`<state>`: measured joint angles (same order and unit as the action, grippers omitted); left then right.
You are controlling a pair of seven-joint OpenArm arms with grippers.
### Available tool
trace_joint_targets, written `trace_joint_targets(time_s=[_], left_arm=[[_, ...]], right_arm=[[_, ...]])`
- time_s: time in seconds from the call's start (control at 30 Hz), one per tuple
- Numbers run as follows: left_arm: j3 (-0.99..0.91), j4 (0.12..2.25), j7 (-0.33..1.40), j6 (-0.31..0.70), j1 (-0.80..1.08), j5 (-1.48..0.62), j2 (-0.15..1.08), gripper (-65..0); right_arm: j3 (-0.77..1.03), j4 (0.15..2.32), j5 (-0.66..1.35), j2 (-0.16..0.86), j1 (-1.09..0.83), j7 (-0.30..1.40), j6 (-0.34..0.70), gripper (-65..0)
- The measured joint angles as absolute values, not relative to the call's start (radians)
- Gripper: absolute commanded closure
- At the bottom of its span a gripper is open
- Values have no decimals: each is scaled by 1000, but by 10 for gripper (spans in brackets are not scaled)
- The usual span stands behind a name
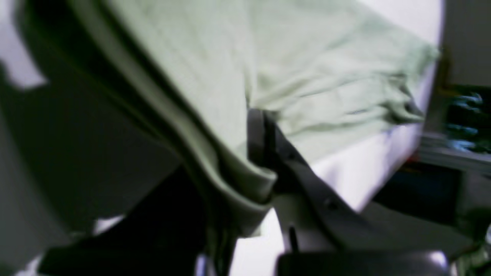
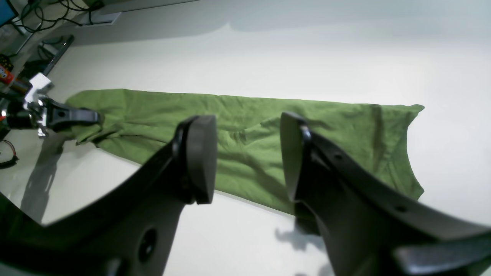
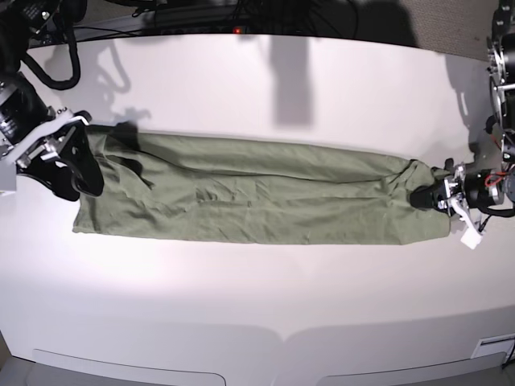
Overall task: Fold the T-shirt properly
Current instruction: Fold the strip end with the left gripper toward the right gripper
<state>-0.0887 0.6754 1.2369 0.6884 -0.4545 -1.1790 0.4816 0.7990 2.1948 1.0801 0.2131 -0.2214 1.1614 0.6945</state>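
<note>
— What is the work surface like?
— A wide white table [image 3: 257, 322] with a smooth, faintly glossy top; soft shadows fall along its far side

— And behind it?
— Dark, with black cables [image 3: 121, 16] strung past the far edge and a small red light [image 3: 236, 30] there

— Anything off to the side?
— The right wrist view shows more cables [image 2: 42, 11] beyond the table's corner
</note>
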Motion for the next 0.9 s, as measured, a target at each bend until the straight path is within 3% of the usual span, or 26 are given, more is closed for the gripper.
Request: trace_joint_targets(time_s=[0.27, 0.77, 0.9], left_arm=[[-87, 739, 1392, 692, -455, -1443, 456, 0], [-87, 740, 1395, 692, -454, -1433, 104, 0], [-87, 740, 1318, 691, -453, -1259, 52, 0]], right_arm=[[799, 2195, 1080, 213, -221, 1161, 694, -261], [799, 2195, 1080, 213, -221, 1161, 694, -261], [799, 2195, 1080, 213, -221, 1161, 694, -261]])
